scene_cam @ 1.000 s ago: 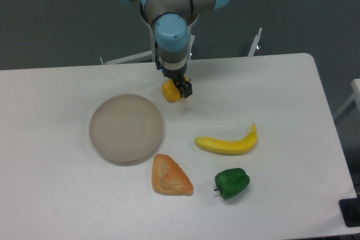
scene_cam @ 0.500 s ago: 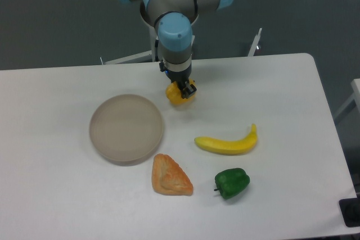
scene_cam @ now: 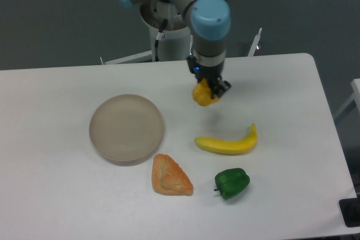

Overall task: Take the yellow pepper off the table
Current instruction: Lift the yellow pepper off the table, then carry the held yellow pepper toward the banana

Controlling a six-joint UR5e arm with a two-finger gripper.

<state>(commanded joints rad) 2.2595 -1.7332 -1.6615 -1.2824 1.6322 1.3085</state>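
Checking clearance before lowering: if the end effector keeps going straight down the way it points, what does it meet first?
Likely bare table. The end effector, shut on the yellow pepper, points down; the banana looks nearer the camera, though depth is unclear.

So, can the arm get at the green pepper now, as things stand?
Probably not yet: the end effector is shut on the yellow pepper, so it is occupied. Otherwise the green pepper lies uncovered on the table, apart from the banana.
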